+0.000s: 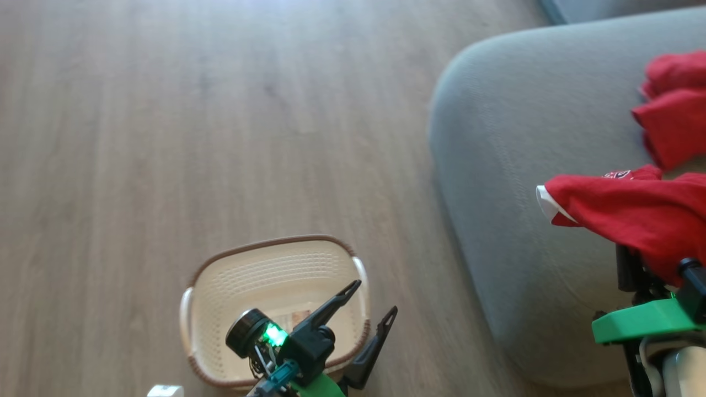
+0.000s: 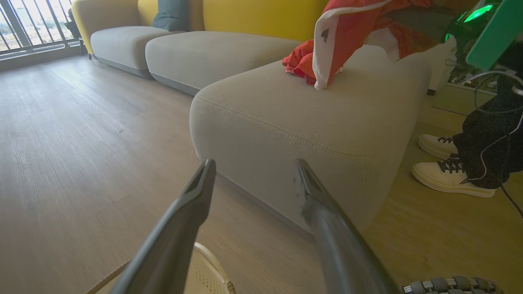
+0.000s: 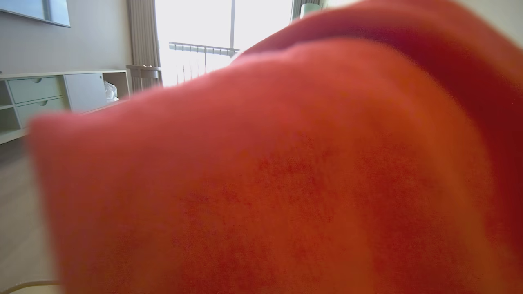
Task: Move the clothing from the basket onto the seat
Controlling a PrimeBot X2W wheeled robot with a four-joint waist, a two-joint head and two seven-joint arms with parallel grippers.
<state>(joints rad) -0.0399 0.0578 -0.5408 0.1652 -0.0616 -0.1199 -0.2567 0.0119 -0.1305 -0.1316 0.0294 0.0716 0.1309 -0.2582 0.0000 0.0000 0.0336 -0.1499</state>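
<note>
clothing [image 1: 634, 212] draped on right gripper [image 1: 634, 273], (over seat [image 1: 496, 138])

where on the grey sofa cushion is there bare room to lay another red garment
The grey fabric sofa cushion is bare along its rounded end, from the wooden floor side up to the white-edged red garment. The robot's right side is crowded: that garment and a crumpled red cloth beyond it sit close together.

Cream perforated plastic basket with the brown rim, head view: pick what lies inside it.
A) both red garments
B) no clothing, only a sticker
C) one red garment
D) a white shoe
B: the cream basket shows only a sticker on its floor; the crumpled red garment and the white-edged red garment are over the grey fabric seat.
</note>
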